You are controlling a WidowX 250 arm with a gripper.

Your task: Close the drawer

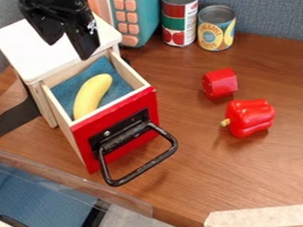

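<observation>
Above the white top (pixel 20 46) of the small wooden cabinet, at the upper left, is the black gripper (pixel 68 49), its fingers spread apart with nothing between them. The drawer (pixel 131 73) is pulled well out of the cabinet toward the lower right, its red front (pixel 124 110) facing the near side of the table (pixel 196 163). A yellow banana (pixel 92 95) lies inside on a blue lining (pixel 117 88). Closing has yet to be done, and the next move is probably to bring the gripper round to the outer side of the front. The drawer looks light and rigid, painted wood that should take a firm push without harm. Flat pressure near the middle of the front, just above the black handle (pixel 144 168), seems the best contact; no real grasp is needed. The handle's loop juts outward and could serve too, but if it pivots it may give under the push, and its smooth bar could let a fingertip slip. Pushing at one corner could skew the drawer and jam it against the cabinet's sides. The banana may slide or roll a little, so slow, even pressure suits best.
</observation>
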